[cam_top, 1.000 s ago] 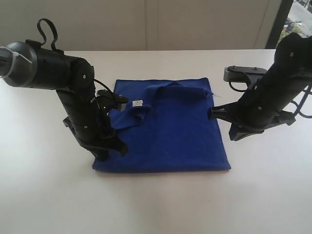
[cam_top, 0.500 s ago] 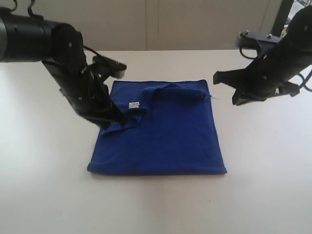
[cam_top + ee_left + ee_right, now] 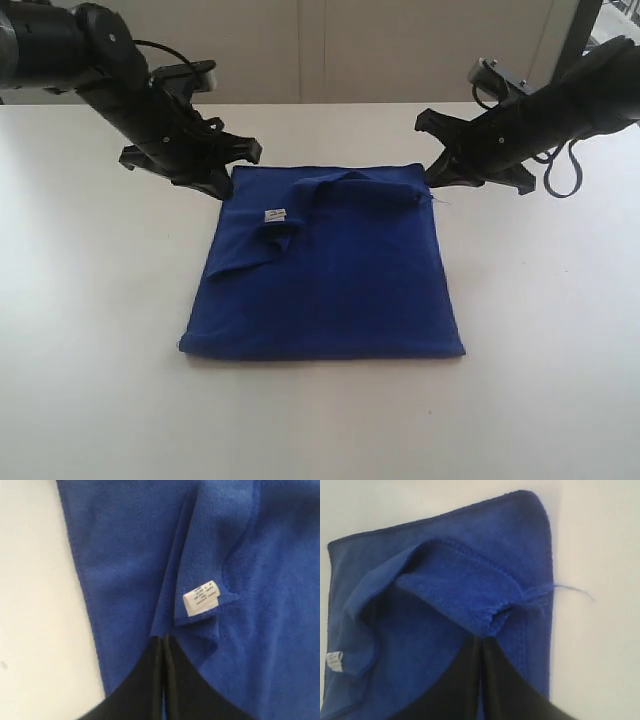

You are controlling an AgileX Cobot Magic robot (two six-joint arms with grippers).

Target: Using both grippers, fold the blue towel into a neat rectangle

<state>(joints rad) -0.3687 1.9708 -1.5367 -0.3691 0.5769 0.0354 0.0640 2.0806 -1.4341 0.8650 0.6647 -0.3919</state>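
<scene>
on the white table: one blue towel lies spread out, roughly square, its near edge straight and flat.
towel cloth: deep blue plush with a soft nap; a stitched hem runs along the edge.
far edge: one rumpled flap is turned back onto the cloth as a thick ridge; one smaller corner fold lies beside it on the left.
tag: one, small, white, rectangular, print too small to read, sewn at the tip of the smaller fold.
thread: one thin blue strand strays off the hem onto the bare table.
left claw: black and tapering to a point, its two fingers pressed together with only a hairline slit between, holding nothing; it hangs over the towel near the tag.
right claw: same black wedge shape, fingers pressed together, gripping nothing; its tip sits just beside the flap's open end, and contact cannot be told.
left arm: black, jointed, at the towel's far left corner.
right arm: black, jointed, at the far right corner, with one black cable looping beneath.
count: one towel, two folds, one tag, two claws.
</scene>
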